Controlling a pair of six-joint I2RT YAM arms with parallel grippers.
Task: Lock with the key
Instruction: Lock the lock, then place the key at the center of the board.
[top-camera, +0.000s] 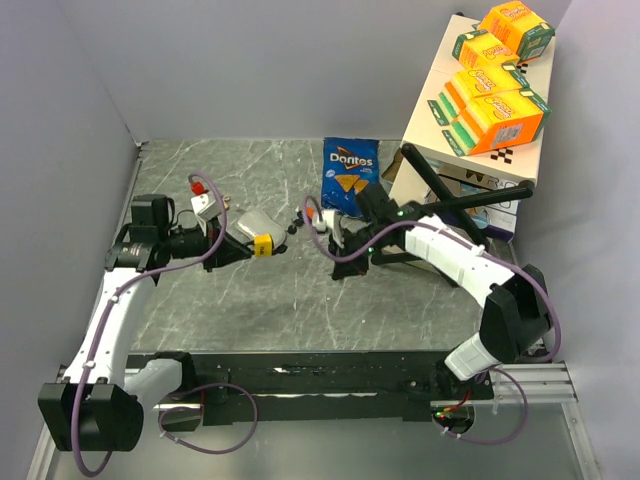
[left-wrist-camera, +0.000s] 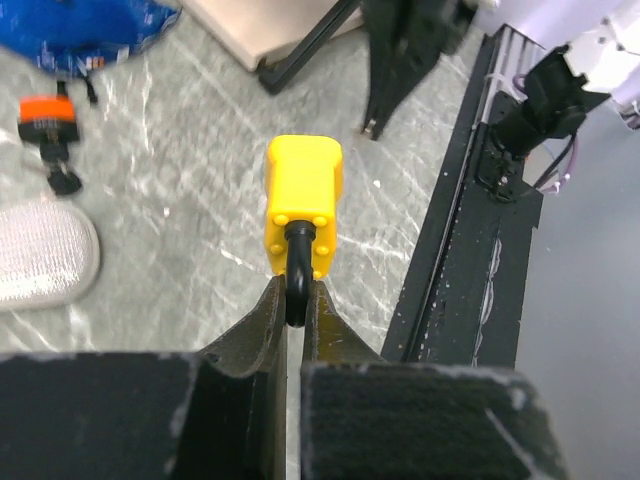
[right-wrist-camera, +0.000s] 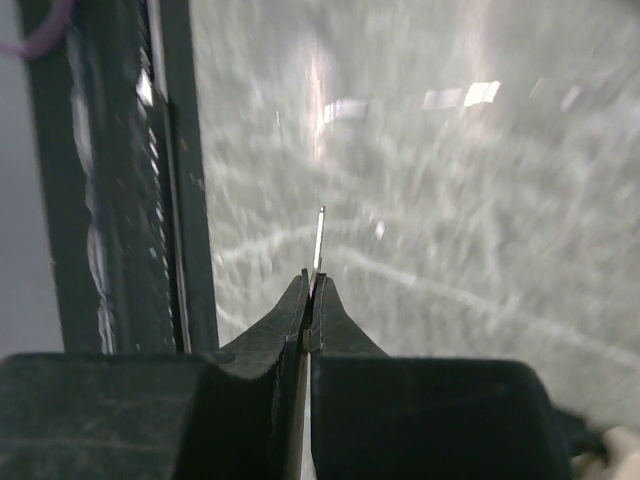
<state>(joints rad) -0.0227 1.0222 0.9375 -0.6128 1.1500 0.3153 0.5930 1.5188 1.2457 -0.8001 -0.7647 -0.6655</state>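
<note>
the step in hand looks like bringing key to lock. the left gripper (left-wrist-camera: 297, 300) is clamped narrow on the black curved shackle (left-wrist-camera: 297, 262) of the yellow plastic-bodied padlock (left-wrist-camera: 303, 195), body pointing away over the grey marbled table (left-wrist-camera: 180, 260). the right gripper (right-wrist-camera: 313, 285) pinches a thin silver metal key (right-wrist-camera: 319, 235) (seen edge-on, blade poking forward). next, i judge, the blade needs lining up with the keyway, which no view shows, then pushing in and turning.
</note>
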